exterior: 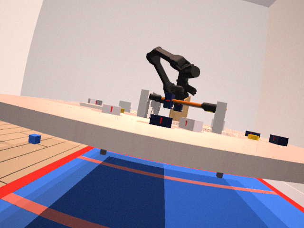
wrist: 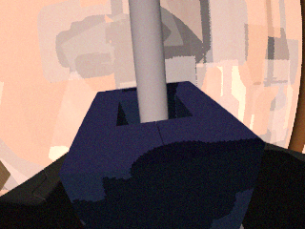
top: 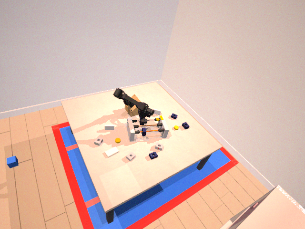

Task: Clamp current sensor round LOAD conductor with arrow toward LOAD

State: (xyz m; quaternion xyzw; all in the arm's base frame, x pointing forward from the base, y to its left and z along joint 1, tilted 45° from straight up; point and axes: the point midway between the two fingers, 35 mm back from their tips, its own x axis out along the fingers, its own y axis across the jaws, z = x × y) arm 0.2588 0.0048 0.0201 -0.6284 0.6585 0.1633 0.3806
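A dark blue split-core sensor [wrist: 166,166] [exterior: 177,107] sits closed around a grey conductor [wrist: 147,38], the rearmost bar in a grey-posted rack [top: 130,134] at the table's middle. My gripper [wrist: 152,140] [top: 142,120] reaches down over it. Its black fingers flank the sensor on both sides, pressed against it, so the gripper is closed on it. A small yellow marker [top: 161,117] sits at the right end of that bar. A second dark blue sensor [top: 144,131] [exterior: 168,99] with a red arrow sits on the orange front conductor [exterior: 189,103]. No LOAD lettering is legible.
Loose dark blue blocks [top: 153,154] [top: 185,125] [top: 173,115] and grey blocks [top: 98,141] [top: 130,156] lie around the rack. Two yellow discs [top: 117,140] [top: 176,127], a white plate [top: 111,151] and a tan box [top: 131,110] behind the arm are also on the table.
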